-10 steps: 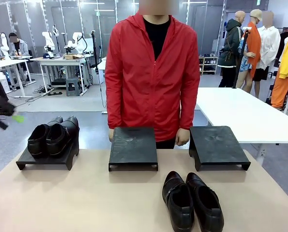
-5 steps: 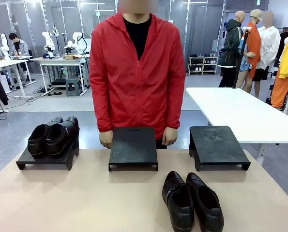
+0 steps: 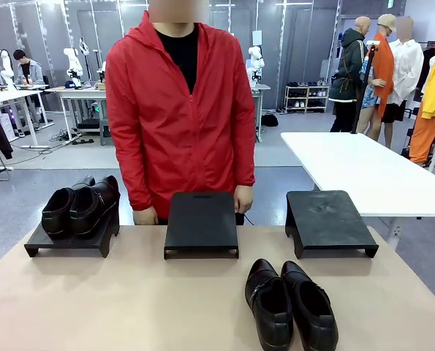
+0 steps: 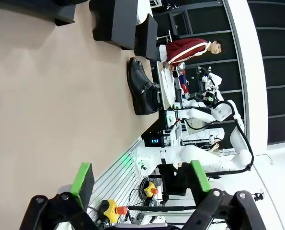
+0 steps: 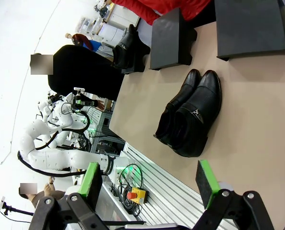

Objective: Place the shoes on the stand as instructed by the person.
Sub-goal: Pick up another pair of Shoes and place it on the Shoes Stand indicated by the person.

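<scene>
1. The left gripper (image 4: 141, 181) has its green-padded fingers (image 4: 83, 184) spread wide. Nothing is between them, and they hang over the near edge of the tan table (image 4: 46, 96).
2. The right gripper (image 5: 149, 184) is also wide open and empty, looking across the table toward the shoes.
3. Nearest the grippers is a loose pair (image 3: 290, 303) of glossy black ankle-high shoes. They lie side by side and touching on the table, toes toward the far side and ankle openings toward the robot.
4. A second pair (image 3: 82, 207) sits on the left stand (image 3: 71, 241).
5. The middle stand (image 3: 201, 223) and the right stand (image 3: 327, 219) are bare. The loose pair lies on the near side of the gap between them.
6. The person (image 3: 180, 110), in a red jacket, stands behind the middle stand with both hands low beside its back corners. No pointing gesture is visible.
7. Handling, as a judgement: each shoe looks moderately heavy, with a stiff sole and heel. The upper looks softer and the polished leather slippery. The firmest hold is probably at the heel collar, with one finger inside the opening and one outside. A pinch across the toe would likely slide.
</scene>
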{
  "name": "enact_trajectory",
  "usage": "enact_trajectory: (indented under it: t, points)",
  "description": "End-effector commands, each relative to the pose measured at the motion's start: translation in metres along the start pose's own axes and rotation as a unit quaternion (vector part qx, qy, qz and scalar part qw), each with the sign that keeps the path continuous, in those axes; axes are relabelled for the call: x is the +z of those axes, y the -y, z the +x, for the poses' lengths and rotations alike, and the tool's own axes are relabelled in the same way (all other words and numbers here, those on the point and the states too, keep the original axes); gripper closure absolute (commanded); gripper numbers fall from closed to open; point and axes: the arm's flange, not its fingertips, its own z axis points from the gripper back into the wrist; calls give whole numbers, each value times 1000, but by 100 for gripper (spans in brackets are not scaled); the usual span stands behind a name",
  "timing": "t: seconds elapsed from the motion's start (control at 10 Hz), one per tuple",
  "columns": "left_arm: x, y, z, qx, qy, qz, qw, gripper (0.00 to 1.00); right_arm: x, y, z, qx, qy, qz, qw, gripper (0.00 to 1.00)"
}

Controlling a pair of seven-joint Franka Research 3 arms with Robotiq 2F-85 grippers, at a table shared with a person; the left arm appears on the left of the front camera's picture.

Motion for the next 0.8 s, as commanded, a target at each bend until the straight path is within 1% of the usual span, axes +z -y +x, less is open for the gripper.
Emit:
enact_trajectory:
  t: [0.0,0.7]
  points:
    - [3,-2,-7,2,0,0,1000,0,2,-1,1,11,4,7,1000,0]
    - [3,-2,-7,2,0,0,1000,0,2,-1,1,11,4,7,1000,0]
